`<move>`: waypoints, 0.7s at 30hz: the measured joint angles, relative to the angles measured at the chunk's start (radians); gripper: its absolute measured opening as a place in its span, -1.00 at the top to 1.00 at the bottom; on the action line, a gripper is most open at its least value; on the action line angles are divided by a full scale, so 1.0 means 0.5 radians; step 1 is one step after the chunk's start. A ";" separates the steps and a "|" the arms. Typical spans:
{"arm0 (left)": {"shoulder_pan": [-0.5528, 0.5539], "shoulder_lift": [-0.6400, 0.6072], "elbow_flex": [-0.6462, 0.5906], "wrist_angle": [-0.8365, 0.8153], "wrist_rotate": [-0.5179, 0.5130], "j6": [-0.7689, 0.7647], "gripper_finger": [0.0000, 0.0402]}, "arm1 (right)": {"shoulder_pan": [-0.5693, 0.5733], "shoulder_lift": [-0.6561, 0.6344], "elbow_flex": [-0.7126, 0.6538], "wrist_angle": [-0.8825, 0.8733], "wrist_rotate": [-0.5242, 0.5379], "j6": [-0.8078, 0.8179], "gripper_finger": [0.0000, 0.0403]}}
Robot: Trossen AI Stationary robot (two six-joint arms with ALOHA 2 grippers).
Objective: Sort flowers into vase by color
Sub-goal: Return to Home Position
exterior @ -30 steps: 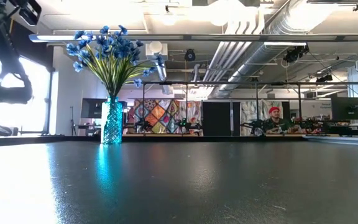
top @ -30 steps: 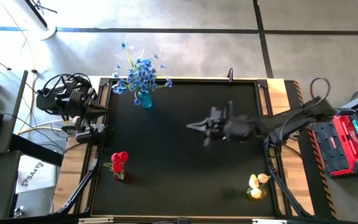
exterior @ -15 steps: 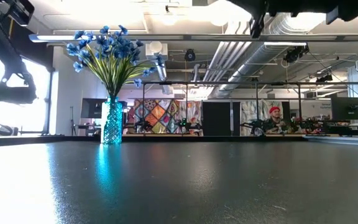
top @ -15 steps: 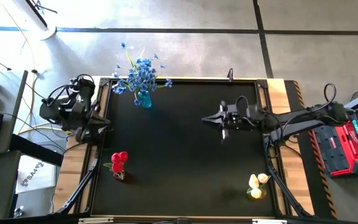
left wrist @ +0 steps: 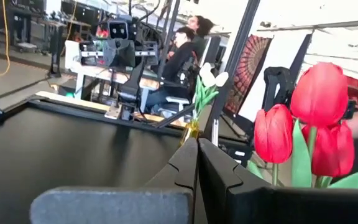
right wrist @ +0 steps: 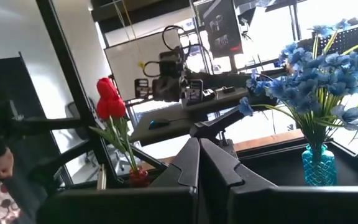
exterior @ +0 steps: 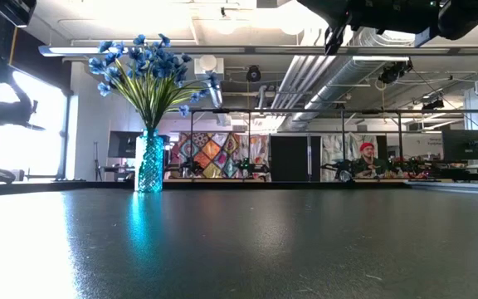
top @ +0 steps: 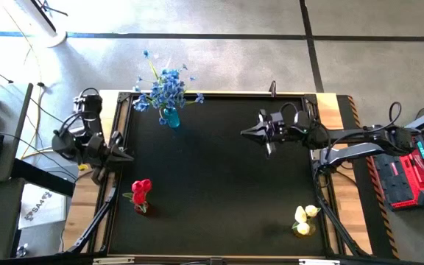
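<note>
Right gripper (top: 246, 133), clenched empty, hovers at 1 o'clock over your table (top: 219, 199); left gripper (top: 124, 155), clenched too, at 9. Red tulips (top: 141, 187) stand stems vertical, blooms up, at 8.

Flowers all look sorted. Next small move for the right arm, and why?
Probably draw the right end effector back toward its base: it is shut, empty and hanging over the mat, while blue flowers, red tulips and yellow tulips stand in separate bunches, none loose. The left end effector, shut, waits at the mat's left edge.
</note>
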 joint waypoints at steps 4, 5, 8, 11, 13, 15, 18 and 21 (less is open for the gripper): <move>0.222 0.116 -0.009 0.008 0.255 -0.105 1.00 | 0.002 0.002 0.000 0.008 -0.075 0.014 1.00; 0.289 0.151 -0.010 0.008 0.331 -0.117 1.00 | 0.012 0.002 0.000 0.005 -0.086 0.016 1.00; 0.515 0.230 -0.010 0.008 0.548 -0.149 1.00 | 0.051 0.002 0.000 -0.008 -0.091 0.011 1.00; 0.758 0.287 -0.010 -0.002 0.755 -0.095 1.00 | 0.108 0.002 0.000 -0.063 -0.090 0.009 1.00; 0.926 0.293 -0.010 -0.017 0.865 -0.036 1.00 | 0.156 0.002 0.000 -0.118 -0.051 -0.027 1.00; 1.086 0.279 -0.010 -0.035 0.973 0.038 1.00 | 0.205 0.004 0.000 -0.171 0.010 -0.074 1.00; 1.288 0.195 -0.010 -0.119 1.076 0.095 1.00 | 0.255 -0.008 0.000 -0.237 0.054 -0.207 1.00; 1.434 0.027 -0.010 -0.242 1.163 0.120 1.00 | 0.240 -0.071 0.000 -0.339 0.083 -0.324 1.00</move>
